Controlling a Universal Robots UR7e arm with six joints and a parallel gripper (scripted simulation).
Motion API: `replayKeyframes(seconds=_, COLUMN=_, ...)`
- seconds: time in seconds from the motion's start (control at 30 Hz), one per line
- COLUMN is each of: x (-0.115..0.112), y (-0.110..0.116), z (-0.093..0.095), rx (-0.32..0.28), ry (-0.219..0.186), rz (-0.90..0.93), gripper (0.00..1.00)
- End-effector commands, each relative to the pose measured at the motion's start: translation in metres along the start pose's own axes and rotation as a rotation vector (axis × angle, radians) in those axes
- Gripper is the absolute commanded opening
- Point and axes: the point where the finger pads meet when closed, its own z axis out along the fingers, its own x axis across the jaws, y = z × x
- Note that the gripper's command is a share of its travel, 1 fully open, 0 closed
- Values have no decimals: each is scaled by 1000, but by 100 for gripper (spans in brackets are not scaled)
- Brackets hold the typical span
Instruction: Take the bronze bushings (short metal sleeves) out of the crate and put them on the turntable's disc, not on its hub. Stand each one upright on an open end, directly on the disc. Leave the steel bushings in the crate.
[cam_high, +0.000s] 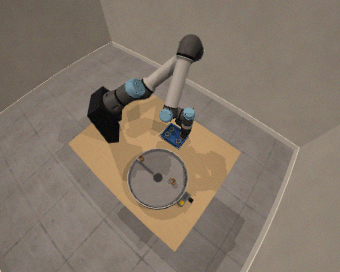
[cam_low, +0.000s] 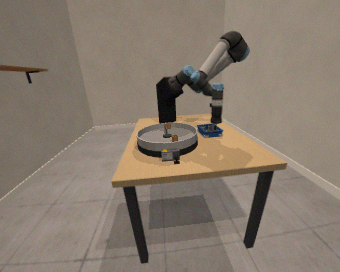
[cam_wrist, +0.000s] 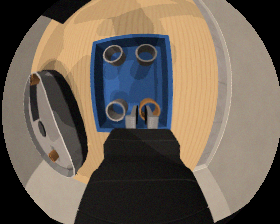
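Observation:
The blue crate (cam_wrist: 131, 85) holds three steel bushings (cam_wrist: 114, 53) (cam_wrist: 145, 52) (cam_wrist: 116, 110) and one bronze bushing (cam_wrist: 149, 106) in its near right corner. My gripper (cam_wrist: 141, 111) hangs above the crate's near edge, just over the bronze bushing. Its fingers are set narrowly apart with nothing between them. The gripper also shows in the top view (cam_high: 184, 134) and the exterior view (cam_low: 216, 120). The turntable's grey disc (cam_high: 157, 178) carries two upright bronze bushings (cam_high: 140, 159) (cam_high: 172, 181), both away from the dark hub (cam_high: 157, 177).
The arm's black base block (cam_high: 104, 114) stands at the table's back left. A small box with a yellow mark (cam_high: 186, 200) sits against the turntable's front rim. The turntable has a raised rim (cam_low: 167, 145). The crate (cam_low: 210, 132) lies close to the disc.

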Motion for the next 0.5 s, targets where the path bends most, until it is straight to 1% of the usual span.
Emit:
replayKeyframes(seconds=0.0, x=0, y=0, z=7, rx=-1, ry=0, rz=0, gripper=36)
replayKeyframes(seconds=0.17, x=0, y=0, z=16, rx=-1, ry=0, rz=0, gripper=36)
replayKeyframes(seconds=0.47, x=0, y=0, z=21, rx=-1, ry=0, rz=0, gripper=36)
